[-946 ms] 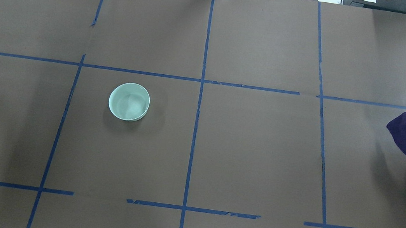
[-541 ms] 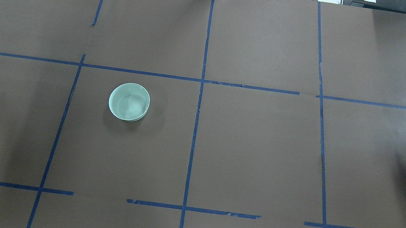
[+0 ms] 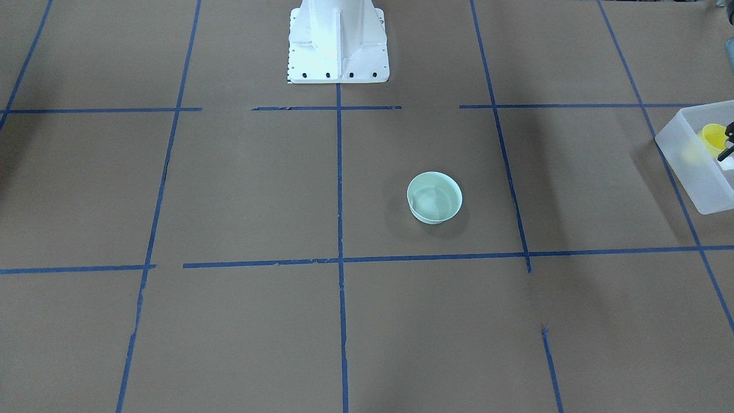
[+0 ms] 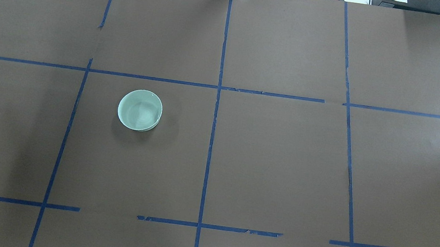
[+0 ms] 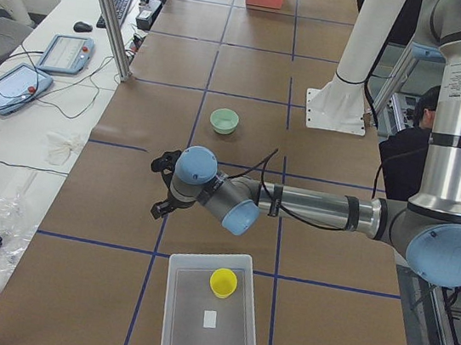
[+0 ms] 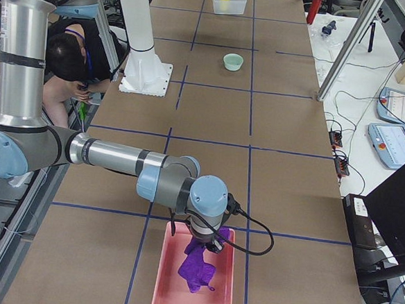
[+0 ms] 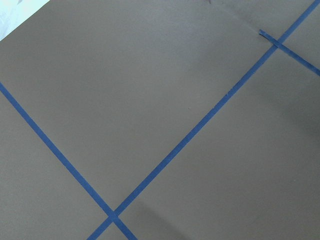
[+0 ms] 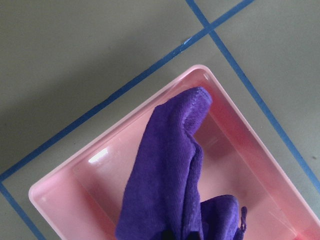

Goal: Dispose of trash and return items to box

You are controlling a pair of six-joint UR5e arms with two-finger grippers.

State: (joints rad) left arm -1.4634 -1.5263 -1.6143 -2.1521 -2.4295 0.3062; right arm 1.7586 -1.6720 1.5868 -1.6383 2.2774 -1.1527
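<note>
The pale mint-green bowl (image 4: 139, 110) stands upright and empty on the brown table, also in the front view (image 3: 434, 197). The yellow cup (image 5: 224, 282) stands in the frosted-white box (image 5: 183, 329) at the table's left end; both also show at the front view's right edge, the cup (image 3: 713, 139) inside the box (image 3: 691, 172). My left gripper (image 5: 159, 188) hovers over bare table between box and bowl; it is open. My right gripper (image 6: 206, 244) is shut on a purple cloth (image 8: 170, 175) that hangs over a pink bin (image 8: 100, 170).
The pink bin (image 6: 162, 288) sits at the table's right end. The white robot base (image 3: 337, 46) stands at the table's near middle edge. Blue tape lines grid the brown paper. A person sits behind the base (image 6: 70, 56). Tablets and cables lie past the far edge.
The purple cloth has moved right and out of the overhead view's right edge. The bowl has not moved.
</note>
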